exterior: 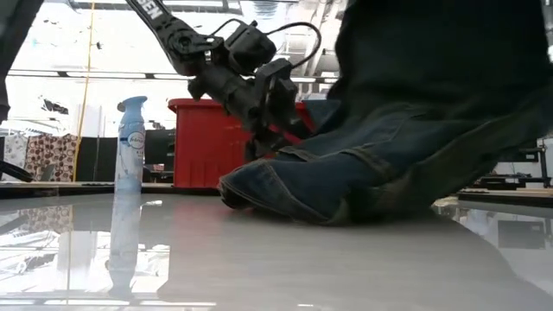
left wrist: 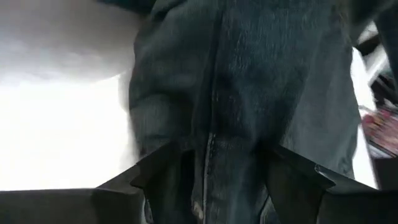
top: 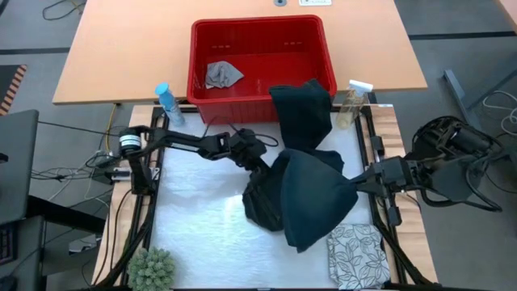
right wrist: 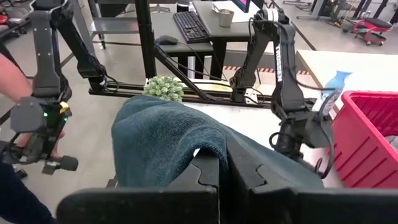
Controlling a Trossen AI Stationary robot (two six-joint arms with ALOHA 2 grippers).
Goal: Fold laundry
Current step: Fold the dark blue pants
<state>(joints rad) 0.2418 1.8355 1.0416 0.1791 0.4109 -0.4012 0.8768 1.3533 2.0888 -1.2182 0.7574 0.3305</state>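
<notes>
The dark blue jeans (top: 311, 194) stretch from the red basket's front rim (top: 242, 99) down to a heap on the white table cover (top: 202, 234). My right gripper (top: 355, 184) is shut on them and holds their middle up in a peak. My left gripper (top: 260, 176) is open, low at the heap's left side, with a seamed part of the jeans (left wrist: 214, 124) between its fingers. A small grey cloth (top: 221, 74) lies inside the basket. A folded white cloth with grey leaf print (top: 359, 255) rests flat at the near right. My left gripper (left wrist: 230, 171) has one finger (left wrist: 165, 177) on each side of a seamed fold of the jeans, coming in slanting down from the table's left. I cannot tell whether the fingers touch the denim. My right gripper (right wrist: 225, 165) is shut on the jeans near their middle, reaching in about level from the table's right. The cloth (right wrist: 161, 134) drapes over the fingers and hides the place of contact. The jeans hang below it, one end on the basket rim, the other heaped on the table.
A blue spray bottle (top: 167, 103) and a clear bottle (top: 352, 103) stand beside the basket's front corners. A small green plant (top: 153, 271) sits at the near left corner. A person's hand on a controller (right wrist: 37, 134) shows beyond the table in the right wrist view.
</notes>
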